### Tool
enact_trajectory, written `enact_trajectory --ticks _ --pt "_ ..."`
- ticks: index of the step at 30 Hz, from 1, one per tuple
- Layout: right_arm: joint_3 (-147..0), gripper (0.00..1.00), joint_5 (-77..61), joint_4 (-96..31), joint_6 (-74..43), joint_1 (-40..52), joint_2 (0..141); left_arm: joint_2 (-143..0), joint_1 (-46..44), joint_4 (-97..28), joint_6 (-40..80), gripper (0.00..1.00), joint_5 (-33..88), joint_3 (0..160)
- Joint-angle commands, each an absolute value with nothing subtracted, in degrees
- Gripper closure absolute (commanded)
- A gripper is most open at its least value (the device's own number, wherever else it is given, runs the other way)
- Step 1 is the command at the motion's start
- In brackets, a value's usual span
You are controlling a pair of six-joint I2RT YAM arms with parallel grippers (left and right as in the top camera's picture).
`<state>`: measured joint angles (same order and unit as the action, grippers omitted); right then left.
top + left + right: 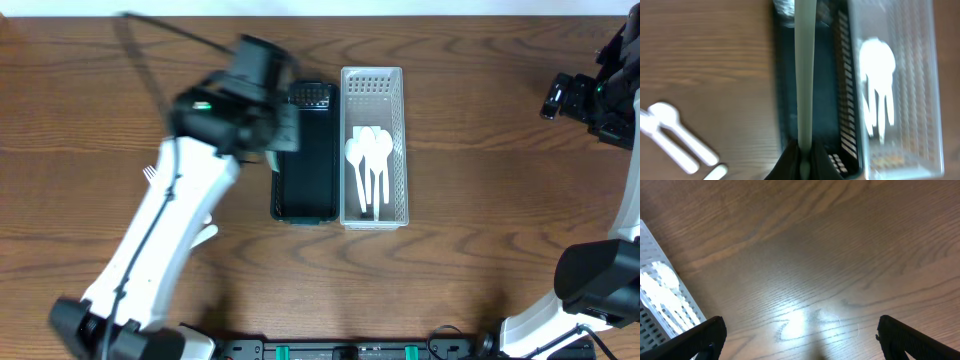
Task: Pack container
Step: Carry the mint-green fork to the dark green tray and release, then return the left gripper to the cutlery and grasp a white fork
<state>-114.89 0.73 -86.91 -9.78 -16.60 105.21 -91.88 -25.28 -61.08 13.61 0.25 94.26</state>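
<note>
Within white bin (372, 80) — spoons (366, 150); over black bin (308, 175) — gripped utensil (805, 75)

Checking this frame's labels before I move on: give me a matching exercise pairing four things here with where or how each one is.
Things
1. white spoons
2. left gripper
3. right gripper
4. loose cutlery

Places or states
A. open, over bare table
B. lying on the table, left of the black tray
C. inside the white basket
D. shut on a white utensil above the black tray

Pairs: 1-C, 2-D, 3-A, 4-B.
</note>
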Motion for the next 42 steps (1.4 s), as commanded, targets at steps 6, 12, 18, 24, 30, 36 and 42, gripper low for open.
enact_trajectory --ticks 6,12,18,24,30,36,42 --pt "-114.52 0.01 0.64 -86.72 -6.52 -16.45 105.45 -106.76 -28.88 -60.77 10.11 0.94 0.03 94.35" --pt "-114.52 0.01 0.64 -86.76 -6.55 -16.45 105.45 -115.46 -28.8 -60.8 10.09 0.94 0.03 94.35" --pt "-114.52 0.01 0.64 -86.74 -6.55 -16.45 105.45 -116.99 -28.8 -60.97 9.89 0.5 -0.05 94.39" --pt "-114.52 0.01 0.64 -86.67 -6.55 -16.45 105.45 -113.47 -28.69 -64.53 7.09 0.38 -4.99 97.03" --pt "-114.52 0.01 0.64 -86.7 -6.55 -16.45 105.45 -103.74 -28.38 -72.71 5.8 0.38 -13.52 105.16" --pt "-114.52 0.01 0.64 -86.74 -6.52 -16.45 105.45 -91.09 -18.79 -73.8 10.5 0.31 -15.92 106.3" --pt "-114.52 0.01 0.64 -86.74 -6.52 -16.45 105.45 -88.68 -0.95 -76.71 12.53 0.3 -7.16 105.41"
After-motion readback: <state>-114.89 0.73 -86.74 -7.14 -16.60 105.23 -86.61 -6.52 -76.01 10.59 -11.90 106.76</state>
